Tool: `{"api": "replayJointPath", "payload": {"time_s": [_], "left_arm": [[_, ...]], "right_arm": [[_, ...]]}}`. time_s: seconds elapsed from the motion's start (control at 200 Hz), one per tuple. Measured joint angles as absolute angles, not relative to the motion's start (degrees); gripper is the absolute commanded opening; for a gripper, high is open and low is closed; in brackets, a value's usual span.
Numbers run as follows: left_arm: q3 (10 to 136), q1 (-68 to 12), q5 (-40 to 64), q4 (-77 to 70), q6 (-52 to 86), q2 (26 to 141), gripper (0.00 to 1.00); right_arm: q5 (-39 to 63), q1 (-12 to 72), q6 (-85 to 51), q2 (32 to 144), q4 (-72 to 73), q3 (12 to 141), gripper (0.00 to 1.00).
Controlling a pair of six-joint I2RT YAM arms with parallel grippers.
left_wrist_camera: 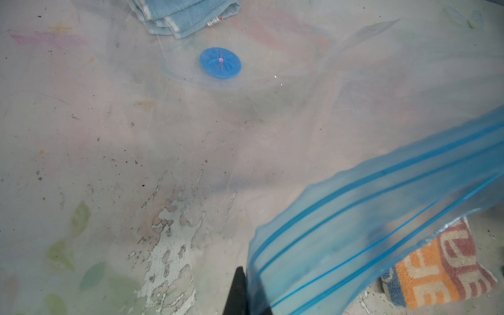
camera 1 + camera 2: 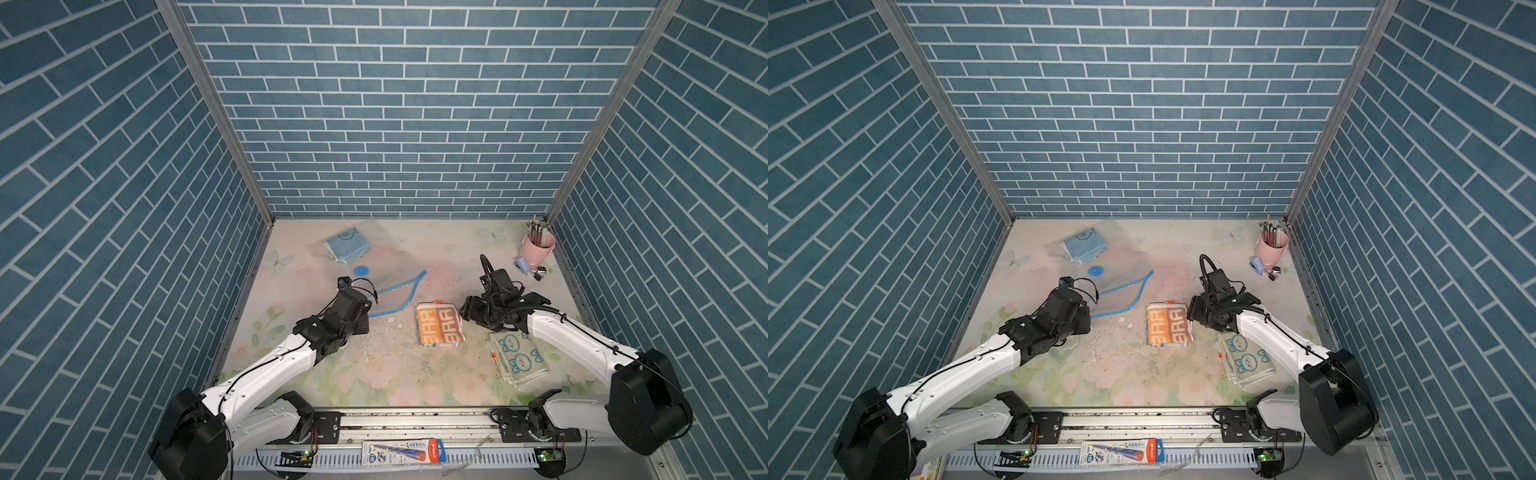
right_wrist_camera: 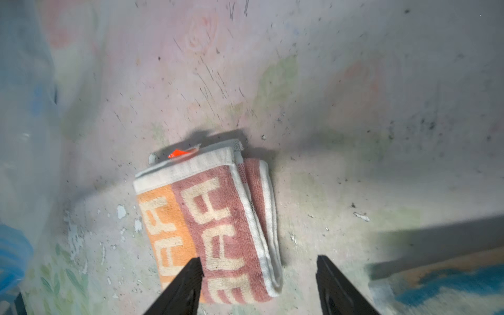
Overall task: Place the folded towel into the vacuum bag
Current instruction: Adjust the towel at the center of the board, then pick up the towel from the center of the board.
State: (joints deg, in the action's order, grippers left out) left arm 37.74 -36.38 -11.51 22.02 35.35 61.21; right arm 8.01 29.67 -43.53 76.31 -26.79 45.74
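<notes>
The left hand (image 2: 365, 311) is closed on the blue zip-seal strip (image 1: 381, 218) of the vacuum bag (image 2: 392, 291). That edge is lifted off the worktop (image 2: 395, 365), and the mouth gapes toward the right hand (image 3: 259, 259). The right hand is open and empty. One of its fingers (image 3: 188, 283) is over the near end of the folded orange-and-pink towel (image 3: 218, 223). The towel lies flat between the two hands, outside the bag and just beside its mouth.
</notes>
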Motion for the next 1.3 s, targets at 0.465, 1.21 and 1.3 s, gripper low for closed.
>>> {"api": "replayJointPath", "payload": {"time_s": [0.465,1.21,1.3], "left_arm": [[37.58,-36.38,-11.97,22.44,35.35,59.59,0.00],[37.56,-36.38,-11.97,22.39,35.35,60.38,0.00],[37.56,-36.38,-11.97,22.39,35.35,60.38,0.00]], "right_arm": [[19.51,29.69,-41.65,89.84,-18.00,45.80,0.65],[24.03,32.34,-41.54,94.28,-10.96,46.06,0.21],[24.43,32.36,-41.78,94.54,-10.44,45.80,0.10]]}}
